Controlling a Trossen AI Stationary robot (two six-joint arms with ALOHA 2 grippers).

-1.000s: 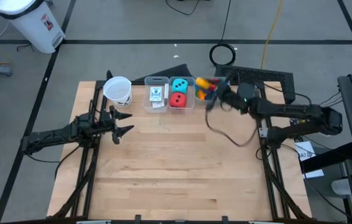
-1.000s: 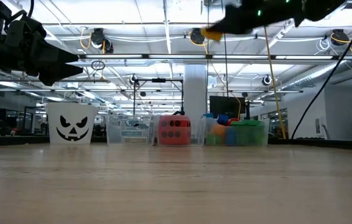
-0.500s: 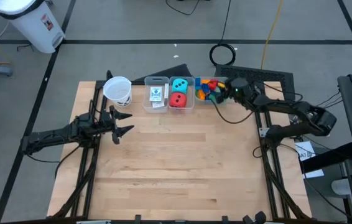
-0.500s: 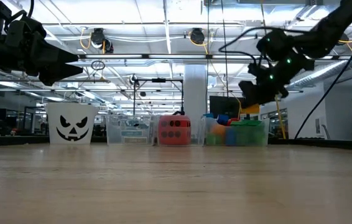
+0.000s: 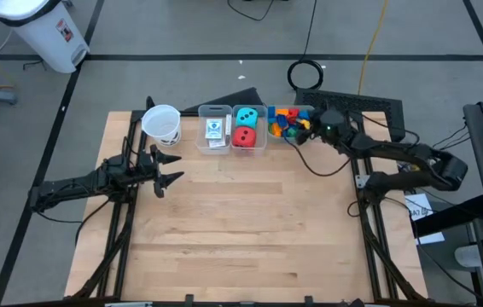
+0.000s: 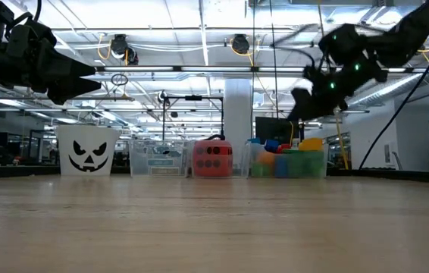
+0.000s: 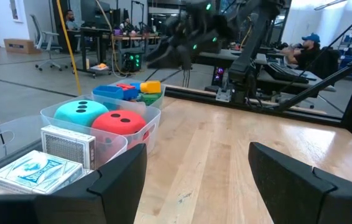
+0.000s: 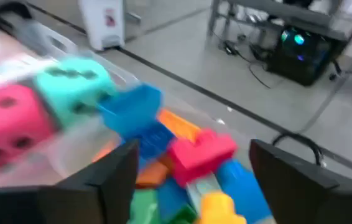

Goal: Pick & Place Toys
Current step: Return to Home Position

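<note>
Three clear bins stand in a row at the table's far edge. One holds two white card packs. The middle one holds the teal die and the red die. The right one holds several coloured bricks. A yellow brick lies on top of that pile. My right gripper hovers just above the brick bin's right end. It is open and empty in its wrist view. My left gripper waits open and empty above the table's left side.
A white paper cup with a pumpkin face stands left of the bins. Bare wooden tabletop lies between the bins and the near edge. A black cable hangs from the right arm over the table.
My right gripper has come down from high above the table to the brick bin, carrying a yellow brick. It has let the brick go and risen a little. The brick now lies on top of the pile in the bin.
</note>
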